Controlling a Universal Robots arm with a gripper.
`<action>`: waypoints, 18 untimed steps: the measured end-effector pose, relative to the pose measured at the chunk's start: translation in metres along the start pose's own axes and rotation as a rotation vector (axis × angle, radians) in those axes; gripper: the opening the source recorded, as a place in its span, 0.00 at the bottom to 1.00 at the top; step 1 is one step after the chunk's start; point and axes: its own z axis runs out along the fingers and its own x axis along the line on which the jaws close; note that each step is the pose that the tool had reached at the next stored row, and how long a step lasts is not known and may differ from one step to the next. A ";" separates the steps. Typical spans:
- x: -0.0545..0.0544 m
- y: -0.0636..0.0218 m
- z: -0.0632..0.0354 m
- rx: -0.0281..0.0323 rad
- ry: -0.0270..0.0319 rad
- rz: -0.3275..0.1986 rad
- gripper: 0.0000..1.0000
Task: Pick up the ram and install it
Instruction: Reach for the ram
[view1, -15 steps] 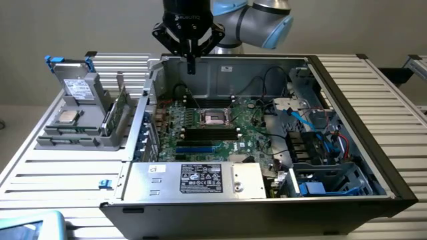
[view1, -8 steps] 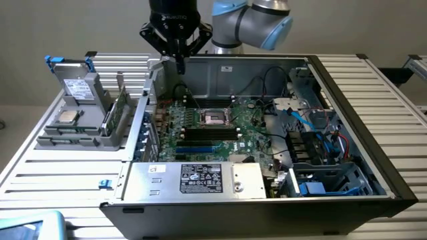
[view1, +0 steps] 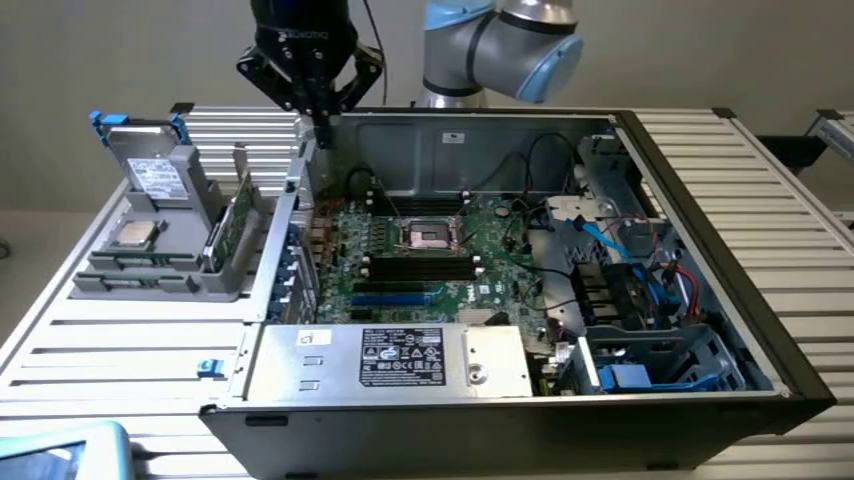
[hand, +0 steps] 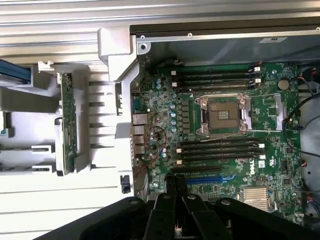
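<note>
My gripper hangs with its 2 fingers pressed together and nothing between them, high over the rear corner of the open computer case on the exterior view's left. Nearest below its tips runs the case's upright side wall, the 1 edge that separates the inside of the machine from the gray holder just outside it. The ram stands on its long edge in that holder, at the holder's nearer end. It is untouched and well below the fingers, with its upper edge free. Further toward the exterior view's left, the silver processor chip lies flat on the holder and a labelled drive with blue clips stands upright. Inside the case the motherboard lies flat and open from above, with 2 banks of black memory slots flanking the processor socket. The power supply borders the board on the nearer side, while cables and a drive cage crowd the exterior view's right. Everything rests on a table of silver slats, and my arm's gray-and-blue joint rises behind the case's back wall.
</note>
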 end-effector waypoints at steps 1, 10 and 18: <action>0.004 -0.0003 0.0000 0.0000 0.0000 0.000 0.11; 0.046 0.0008 0.0007 0.0045 -0.0002 0.000 0.11; 0.083 0.0037 0.0020 0.0146 -0.0006 -0.001 0.11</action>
